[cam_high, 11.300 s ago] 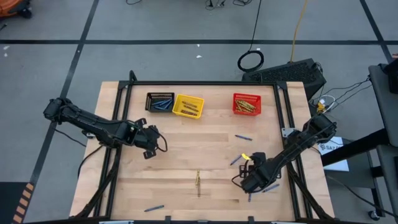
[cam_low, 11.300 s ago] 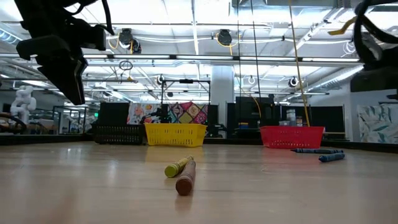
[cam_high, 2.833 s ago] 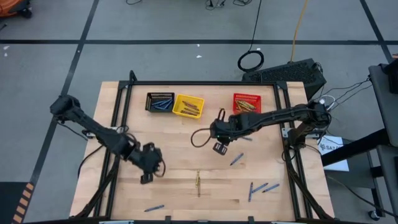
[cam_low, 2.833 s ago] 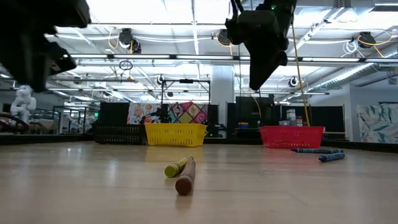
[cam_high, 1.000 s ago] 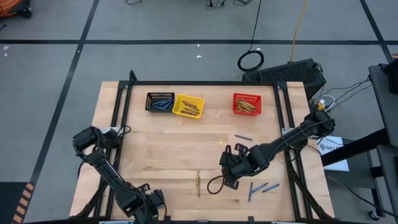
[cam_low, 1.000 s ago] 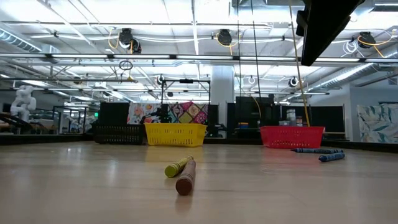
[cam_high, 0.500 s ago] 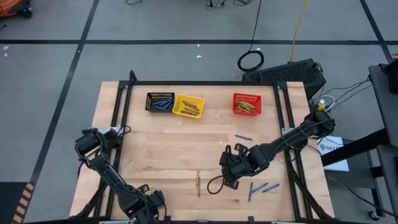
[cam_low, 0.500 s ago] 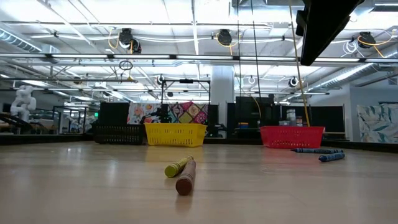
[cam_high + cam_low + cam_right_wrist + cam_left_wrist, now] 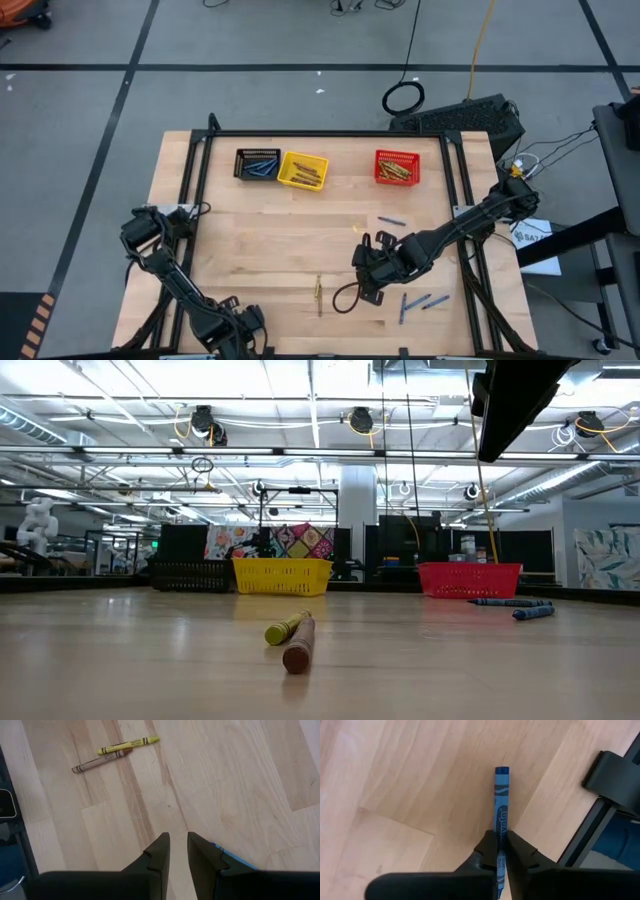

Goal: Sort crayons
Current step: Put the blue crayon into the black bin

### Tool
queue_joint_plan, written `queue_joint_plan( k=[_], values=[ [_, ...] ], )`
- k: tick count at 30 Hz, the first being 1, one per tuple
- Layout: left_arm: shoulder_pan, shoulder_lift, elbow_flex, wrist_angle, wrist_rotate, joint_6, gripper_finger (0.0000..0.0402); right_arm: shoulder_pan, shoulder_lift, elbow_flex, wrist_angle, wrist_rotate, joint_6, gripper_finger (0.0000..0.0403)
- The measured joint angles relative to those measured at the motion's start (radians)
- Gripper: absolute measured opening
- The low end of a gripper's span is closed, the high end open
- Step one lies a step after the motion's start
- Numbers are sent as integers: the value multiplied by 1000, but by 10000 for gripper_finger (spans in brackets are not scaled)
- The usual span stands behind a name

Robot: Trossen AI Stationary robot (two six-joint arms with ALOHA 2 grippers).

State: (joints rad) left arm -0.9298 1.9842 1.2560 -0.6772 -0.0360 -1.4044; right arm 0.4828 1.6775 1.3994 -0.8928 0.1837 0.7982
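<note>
My left gripper (image 9: 240,328) is at the table's near edge, left of centre, shut on a blue crayon (image 9: 500,800) that lies on the wood. My right gripper (image 9: 178,845) hovers right of centre (image 9: 368,275), slightly open, with bare wood between its fingers and a blue crayon (image 9: 235,857) beside one finger. A yellow crayon (image 9: 128,746) and a brown crayon (image 9: 102,761) lie side by side on the table (image 9: 319,292). More blue crayons (image 9: 418,303) and another (image 9: 392,221) lie at the right. My left gripper pinches the blue crayon's two long sides (image 9: 500,836) between its two fingers, toward one end of the stick. The fingers come from above. The rest of the crayon runs forward from between the fingertips, and it seems to lie flat on the table.
A black basket (image 9: 257,164), a yellow basket (image 9: 303,170) and a red basket (image 9: 397,167), all with crayons in them, stand along the far edge. A black frame rail (image 9: 600,815) runs close beside my left gripper. Bare wood fills the table's middle.
</note>
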Motion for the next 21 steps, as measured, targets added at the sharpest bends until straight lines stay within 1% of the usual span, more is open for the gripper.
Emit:
queue_joint_plan(
  k=[11,16,18,21],
  values=[
    [9,-4,-1,5,-10,30,3,0,0,0,-2,1,1,55],
    [18,-38,-4,2,-16,23,2,8,0,0,-2,-1,1,55],
    [21,-54,-7,-17,-71,24,2,13,0,0,-2,-2,1,55],
    [27,-82,-6,-39,-107,25,1,22,0,0,-2,-2,1,55]
  ],
)
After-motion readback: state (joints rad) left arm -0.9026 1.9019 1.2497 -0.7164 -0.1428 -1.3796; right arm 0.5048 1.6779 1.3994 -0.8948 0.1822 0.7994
